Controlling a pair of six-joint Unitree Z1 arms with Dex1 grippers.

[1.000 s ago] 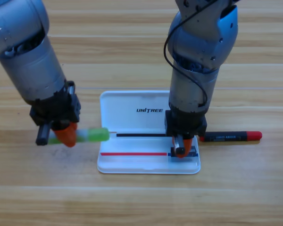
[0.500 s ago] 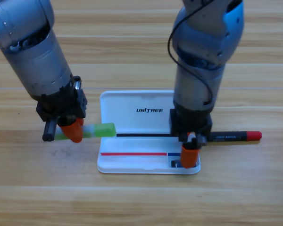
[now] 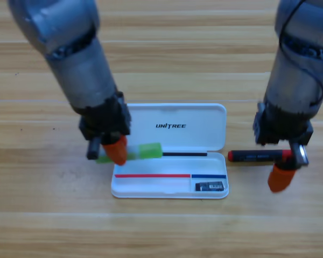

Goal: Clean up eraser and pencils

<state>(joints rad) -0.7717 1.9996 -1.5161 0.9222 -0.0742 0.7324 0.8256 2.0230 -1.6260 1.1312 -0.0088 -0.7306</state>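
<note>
Left arm enters from the upper left. Left gripper (image 3: 116,151) is clamped on the green pencil (image 3: 142,151) at the left edge of the white case (image 3: 169,115). The pencil lies level; its right end reaches over the case's left rim, its left end shows past the gripper over the wooden worktop (image 3: 43,215).

The case lies open and flat at centre, lid away from the camera. The eraser (image 3: 210,186) sits in the small compartment at the lower right corner of the case.

The red pencil (image 3: 258,156) lies level on the worktop just right of the case. Right gripper (image 3: 282,176) hangs over its right end; jaw opening cannot be determined, but it is not touching the pencil.
</note>
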